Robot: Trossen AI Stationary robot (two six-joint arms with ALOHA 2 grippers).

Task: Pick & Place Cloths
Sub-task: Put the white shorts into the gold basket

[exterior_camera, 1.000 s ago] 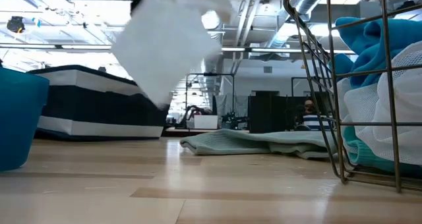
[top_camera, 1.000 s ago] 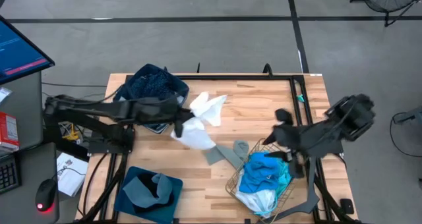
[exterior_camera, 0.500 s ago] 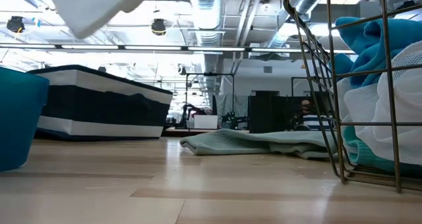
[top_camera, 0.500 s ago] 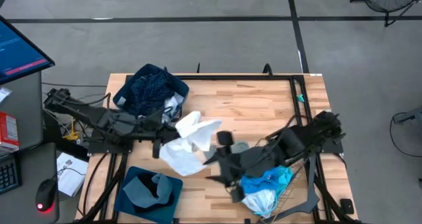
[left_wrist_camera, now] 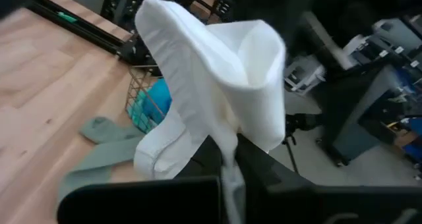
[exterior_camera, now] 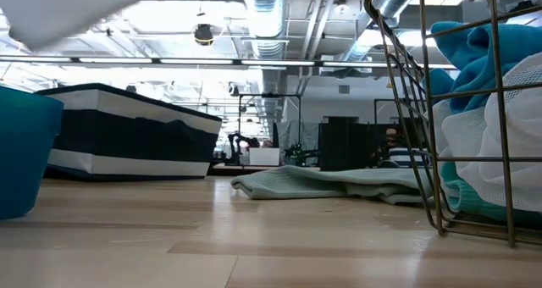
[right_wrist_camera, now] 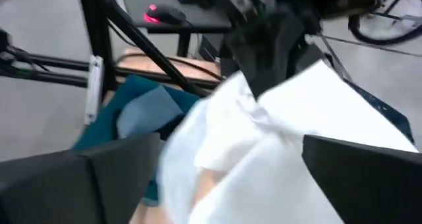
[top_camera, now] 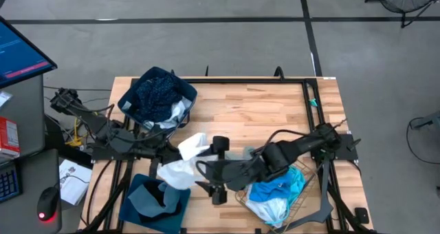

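Sorting is partly done, by my reading. The far bin (top_camera: 157,93) holds the navy dotted cloth (top_camera: 155,89) with a pale piece at its edge. The near bin (top_camera: 155,201) holds a grey cloth (top_camera: 152,196). The wire basket (top_camera: 278,193) has the cyan cloth (top_camera: 278,184) and a pale blue-white one (top_camera: 268,210) inside, so several items are left. A grey-green cloth (exterior_camera: 330,183) lies flat on the table (top_camera: 254,110) just beside the basket, on the near-bin side.

The white cloth (top_camera: 184,164) is in the air between the near bin and the basket, just above the near bin's basket-side rim. The left gripper (top_camera: 167,157) is clenched on it: in the left wrist view the fabric bunches out from between the fingers. The cloth's long axis runs roughly from the far bin's direction down toward the near bin, with the loose end hanging over the near bin.

The right gripper (top_camera: 216,171) reaches from the basket toward the white cloth, fingers spread wide on either side of the fabric, not gripping.

Judgement: closing the right gripper on the white cloth is the step pending, before the left lets go.
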